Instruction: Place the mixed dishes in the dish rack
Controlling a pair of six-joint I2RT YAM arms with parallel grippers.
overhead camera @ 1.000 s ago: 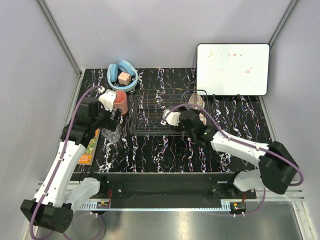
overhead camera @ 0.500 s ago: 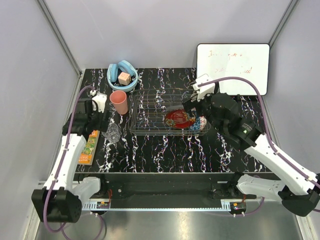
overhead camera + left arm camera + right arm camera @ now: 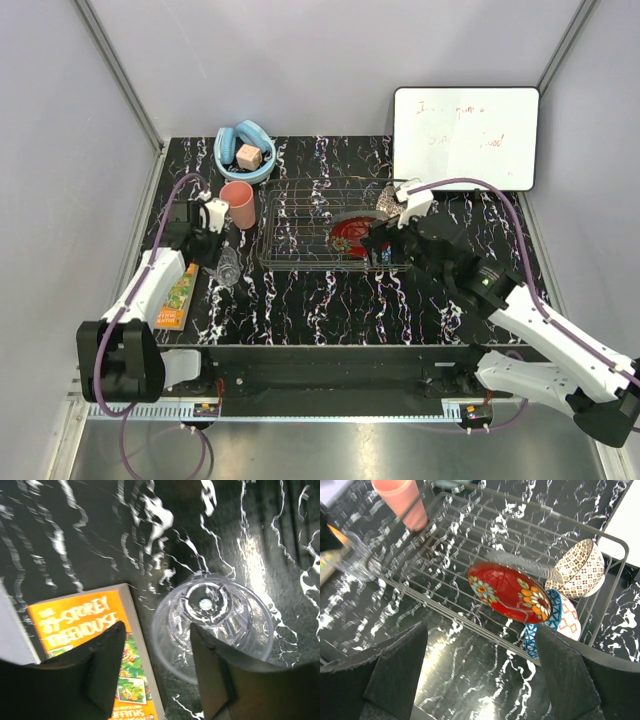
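The clear glass tumbler (image 3: 215, 617) stands upright on the black marbled table beside a book. My left gripper (image 3: 157, 675) is open and low over it. Its right finger (image 3: 215, 680) covers part of the glass; the left finger (image 3: 97, 667) hangs over the book, with the tumbler's near rim between them. The pink cup (image 3: 238, 203) stands left of the dish rack (image 3: 445, 607). In the rack lean the red floral bowl (image 3: 510, 592), a blue patterned bowl (image 3: 555, 617), a pale patterned bowl (image 3: 580, 567) and a clear glass bowl (image 3: 520, 562). My right gripper (image 3: 480, 680) is open and holds nothing, above the table just in front of the rack.
An orange book (image 3: 80, 625) lies left of the tumbler, near the table's left edge. A light-blue ring with a wooden block (image 3: 245, 150) sits at the back left. A whiteboard (image 3: 465, 135) leans at the back right, behind the rack.
The right gripper has left the red floral bowl in the rack and drawn back toward the near side. The left gripper has come down onto the tumbler and its jaws have narrowed.
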